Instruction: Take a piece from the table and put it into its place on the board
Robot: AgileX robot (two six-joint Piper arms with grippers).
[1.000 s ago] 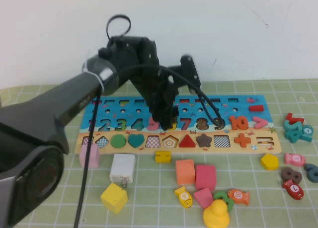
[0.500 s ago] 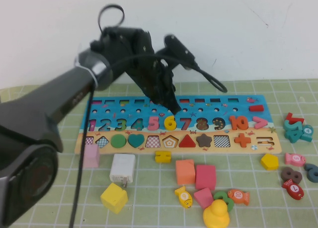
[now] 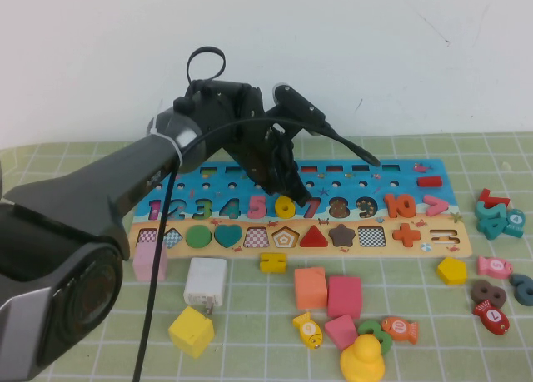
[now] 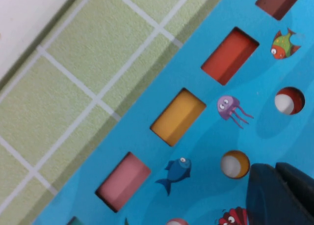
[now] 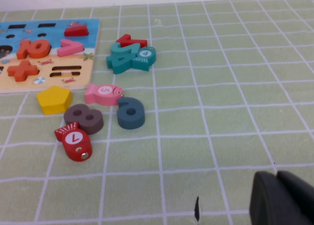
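Observation:
The yellow "6" piece (image 3: 286, 205) lies flat in the digit row of the blue board (image 3: 400, 172), between the pink 5 and the red 7. My left gripper (image 3: 291, 186) hangs well above the board behind the 6, shut and empty. In the left wrist view its fingers (image 4: 279, 195) are pressed together over the board's blue field (image 4: 206, 137), beside a round hole and rectangular slots. My right gripper (image 5: 279, 198) is shut and empty, high over the green grid table (image 5: 196, 112), away from the board's right end (image 5: 49, 73); it does not show in the high view.
In front of the board lie a pink block (image 3: 150, 261), a white block (image 3: 205, 282), a yellow cube (image 3: 191, 331), orange (image 3: 310, 287) and pink (image 3: 344, 296) cubes, a yellow duck (image 3: 363, 359) and fish pieces. Teal numbers (image 3: 497, 215) and a yellow pentagon (image 3: 451, 270) lie right.
My left gripper was open above the 6 in its slot, then shut, came down a little and drew back over the board's upper rows. The 6 stays in the board.

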